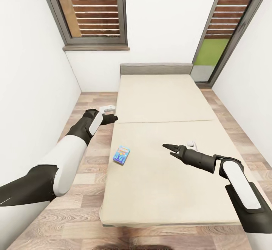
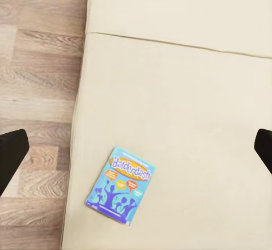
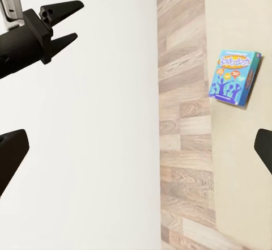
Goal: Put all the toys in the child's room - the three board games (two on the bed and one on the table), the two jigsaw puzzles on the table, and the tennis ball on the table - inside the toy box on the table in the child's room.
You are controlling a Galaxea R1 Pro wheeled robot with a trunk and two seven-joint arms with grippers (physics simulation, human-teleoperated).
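White walls and wood floor frame the beige bed [image 1: 166,159] with one game on it.
The blue Balderdash box [image 1: 121,154] lies flat near the bed's left edge, close to the mattress seam. Both grippers are empty, fingers apart: the left gripper [image 1: 113,118] hangs over the bed's left edge, the right gripper [image 1: 169,148] over the mattress. Next job, I think: reach down and grab the box.
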